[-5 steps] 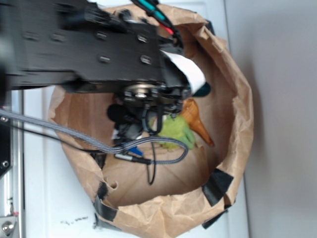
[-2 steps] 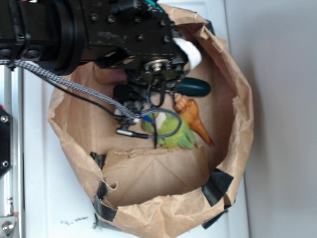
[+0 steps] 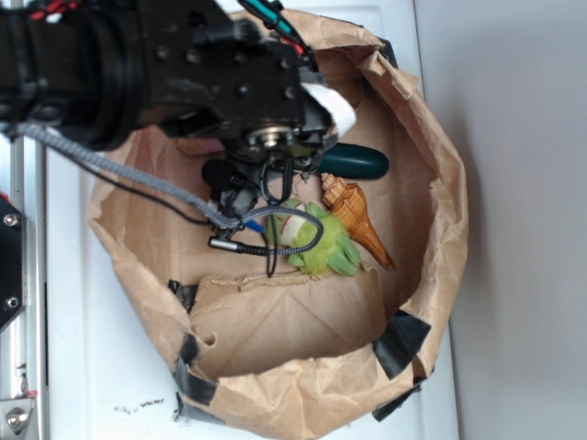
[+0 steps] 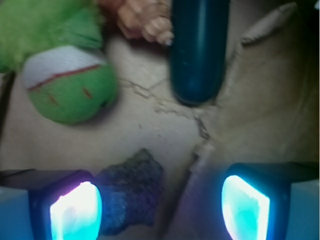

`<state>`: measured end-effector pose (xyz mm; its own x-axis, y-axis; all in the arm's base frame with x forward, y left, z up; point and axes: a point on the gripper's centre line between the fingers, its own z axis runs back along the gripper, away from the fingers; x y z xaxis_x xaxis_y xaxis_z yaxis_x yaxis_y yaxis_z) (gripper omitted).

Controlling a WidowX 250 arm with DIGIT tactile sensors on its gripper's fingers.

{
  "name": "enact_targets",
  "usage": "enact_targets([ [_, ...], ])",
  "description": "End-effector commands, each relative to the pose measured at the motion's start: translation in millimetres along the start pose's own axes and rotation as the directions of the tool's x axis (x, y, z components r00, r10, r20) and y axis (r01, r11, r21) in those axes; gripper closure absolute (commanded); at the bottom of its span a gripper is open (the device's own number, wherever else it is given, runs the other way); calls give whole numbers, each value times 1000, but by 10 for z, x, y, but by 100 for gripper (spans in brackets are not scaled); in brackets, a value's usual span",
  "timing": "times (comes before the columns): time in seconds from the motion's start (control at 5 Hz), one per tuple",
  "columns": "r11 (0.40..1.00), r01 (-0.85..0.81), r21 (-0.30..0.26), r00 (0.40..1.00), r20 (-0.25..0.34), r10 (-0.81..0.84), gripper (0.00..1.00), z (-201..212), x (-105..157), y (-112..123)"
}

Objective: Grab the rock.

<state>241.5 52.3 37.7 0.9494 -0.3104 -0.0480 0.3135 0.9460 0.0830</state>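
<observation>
Grey-brown rock between wide-open gripper jaws — nearer left pad, nothing gripped.

Exterior: looked steeply down from above into the paper bag, arm partly blocking.
Wrist: sat close to the bag floor, behind the fingers, somewhat blurred.
Shared: green plush, seashell, dark green object.
</observation>
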Motion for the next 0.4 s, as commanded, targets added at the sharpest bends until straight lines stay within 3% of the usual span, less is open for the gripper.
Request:
enact_targets([
  [0.0, 997, 65, -49, 997, 32, -63, 0, 115, -76, -238],
  [0.2, 998, 54, -45, 998, 41, -52, 0, 160, -57, -245],
])
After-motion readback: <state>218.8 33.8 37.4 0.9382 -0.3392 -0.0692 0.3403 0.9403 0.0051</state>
